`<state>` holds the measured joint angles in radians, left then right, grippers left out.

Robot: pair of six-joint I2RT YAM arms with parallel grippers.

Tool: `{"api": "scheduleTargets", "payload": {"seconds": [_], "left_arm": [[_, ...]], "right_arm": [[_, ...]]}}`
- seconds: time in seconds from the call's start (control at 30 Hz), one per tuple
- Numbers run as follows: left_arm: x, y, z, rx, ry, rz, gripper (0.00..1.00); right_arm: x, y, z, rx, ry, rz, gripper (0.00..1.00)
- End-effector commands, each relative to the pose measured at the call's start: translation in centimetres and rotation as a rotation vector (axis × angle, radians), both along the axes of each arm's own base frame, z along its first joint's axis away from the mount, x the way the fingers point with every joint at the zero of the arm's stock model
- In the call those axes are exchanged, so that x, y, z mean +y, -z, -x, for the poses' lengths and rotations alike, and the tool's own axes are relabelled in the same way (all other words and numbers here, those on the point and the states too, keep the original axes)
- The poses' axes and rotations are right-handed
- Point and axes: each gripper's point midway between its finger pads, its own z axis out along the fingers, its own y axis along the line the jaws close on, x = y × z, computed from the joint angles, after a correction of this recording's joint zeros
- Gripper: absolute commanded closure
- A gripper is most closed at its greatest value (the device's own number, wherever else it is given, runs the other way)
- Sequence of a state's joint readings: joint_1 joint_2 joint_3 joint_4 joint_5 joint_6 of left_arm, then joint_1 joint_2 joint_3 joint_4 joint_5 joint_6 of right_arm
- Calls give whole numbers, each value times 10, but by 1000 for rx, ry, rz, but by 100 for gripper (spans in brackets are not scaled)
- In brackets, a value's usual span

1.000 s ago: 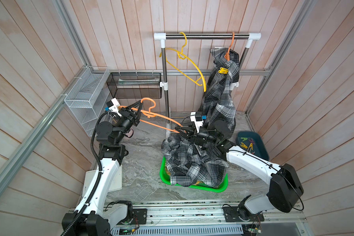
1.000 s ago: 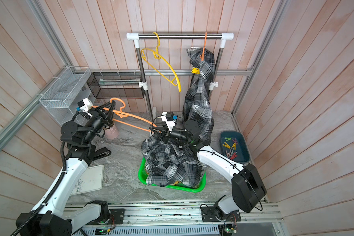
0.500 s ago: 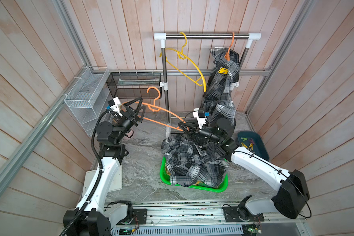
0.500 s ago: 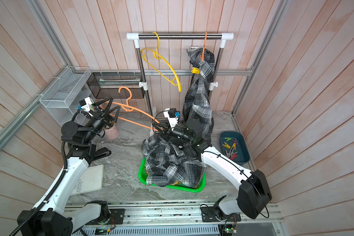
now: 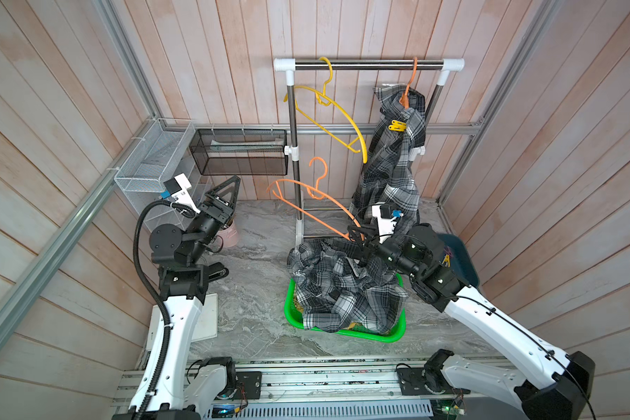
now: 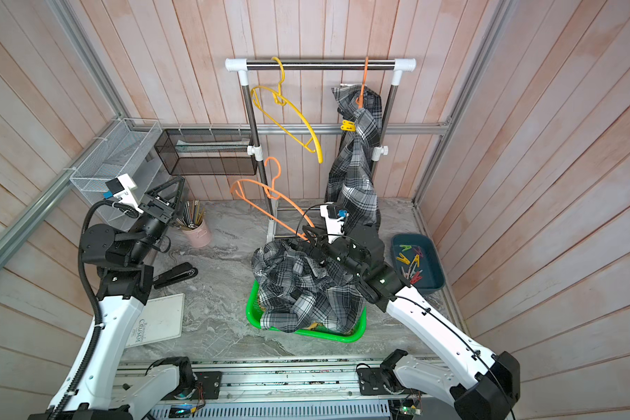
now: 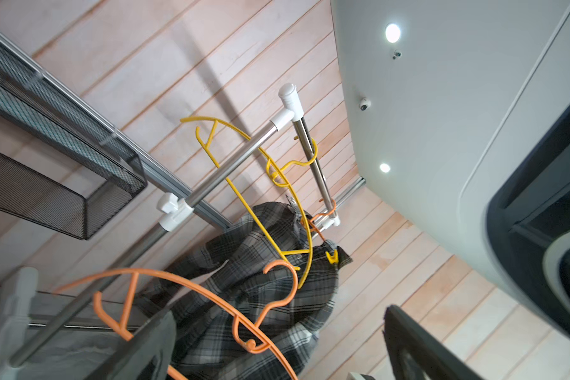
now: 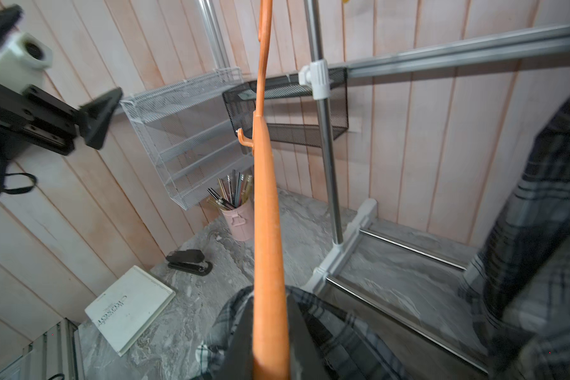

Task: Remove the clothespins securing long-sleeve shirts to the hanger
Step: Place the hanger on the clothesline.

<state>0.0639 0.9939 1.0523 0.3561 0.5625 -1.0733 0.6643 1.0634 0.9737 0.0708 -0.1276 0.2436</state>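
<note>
Judging from the layout, the work stands between shirts. The right gripper (image 5: 356, 235) is clamped on one end of a bare orange hanger (image 8: 266, 230), held above the green basket (image 5: 379, 336), where a grey plaid shirt (image 5: 342, 287) lies heaped with no clip visible on it. The left gripper (image 5: 222, 196) stands with jaws spread wide and empty, well apart from that hanger. One hanging shirt (image 5: 393, 160) is on the rail (image 5: 368, 64), fastened near the shoulder by a yellow clothespin (image 5: 397, 125). Loose clothespins (image 6: 410, 263) lie in the teal tray (image 6: 437, 280). The next move appears to call for disposing of the bare hanger, probably on the rail beside the yellow hanger (image 5: 342, 116), then reaching up to pinch that clip open without dragging the cloth. Not established: whether a second clip sits on the far shoulder, which folds conceal; what lies under the heap, where only a sliver of yellow shows; and the right gripper's fingertips, lost against dark cloth in both top views.
</note>
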Motion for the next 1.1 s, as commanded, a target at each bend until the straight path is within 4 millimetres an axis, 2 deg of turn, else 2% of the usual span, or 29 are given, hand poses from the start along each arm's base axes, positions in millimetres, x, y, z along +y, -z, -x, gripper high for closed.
{"api": "scheduleTargets", "payload": {"seconds": [0.0, 0.2, 0.5, 0.63, 0.7, 0.8, 1.07], "left_arm": [[11, -4, 6, -58, -157, -203, 0], [28, 8, 10, -48, -305, -316, 0], [34, 27, 15, -16, -342, -336, 0], [35, 29, 15, -18, -353, -348, 0], [36, 32, 13, -15, -360, -353, 0], [37, 35, 9, -16, -361, -352, 0], [37, 43, 3, -6, -361, -362, 0]], "right_arm": [[-34, 17, -5, 83, 174, 40, 100], [-64, 17, -8, 118, 326, 51, 100], [-93, 6, -25, 132, 524, 83, 100], [-112, -17, -27, 95, 602, 83, 100], [-117, -35, -28, 60, 612, 77, 100], [-112, -62, -35, 20, 597, 70, 100], [-105, -100, -70, -33, 677, 160, 100]]}}
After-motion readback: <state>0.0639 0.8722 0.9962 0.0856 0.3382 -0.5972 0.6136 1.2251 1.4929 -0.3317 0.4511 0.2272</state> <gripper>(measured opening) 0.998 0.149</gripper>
